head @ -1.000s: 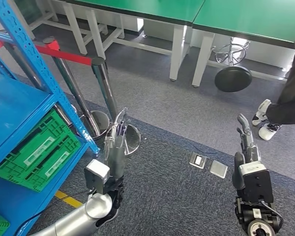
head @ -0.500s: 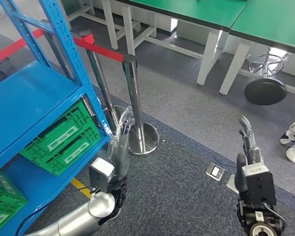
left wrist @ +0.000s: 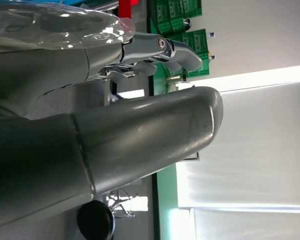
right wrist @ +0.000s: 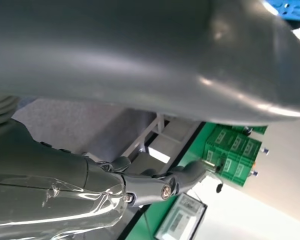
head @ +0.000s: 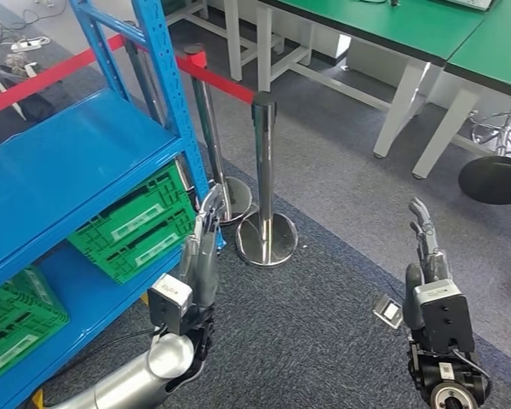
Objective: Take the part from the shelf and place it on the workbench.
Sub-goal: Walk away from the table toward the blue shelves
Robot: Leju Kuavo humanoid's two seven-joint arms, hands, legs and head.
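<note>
A blue metal shelf (head: 73, 162) stands at the left in the head view, with green crates (head: 140, 223) on its lower level and another green crate (head: 15, 328) further down at the left edge. My left hand (head: 201, 247) is raised beside the shelf's front post, fingers straight and apart, holding nothing. My right hand (head: 427, 247) is raised at the right, fingers extended, empty too. In the left wrist view the thumb (left wrist: 141, 145) and fingers (left wrist: 160, 50) hold nothing. The right wrist view shows empty fingers (right wrist: 160, 187). Green workbenches (head: 394, 25) stand at the back.
Two chrome barrier posts (head: 264, 170) with a red belt (head: 215, 75) stand just right of the shelf. A black stool (head: 494, 175) sits under the benches at the right. A metal floor socket (head: 387, 311) lies in the carpet near my right hand.
The camera has turned left: shelf, posts and benches have slid right in the picture, and more of the shelf shows. Both hands keep the same raised, empty pose.
</note>
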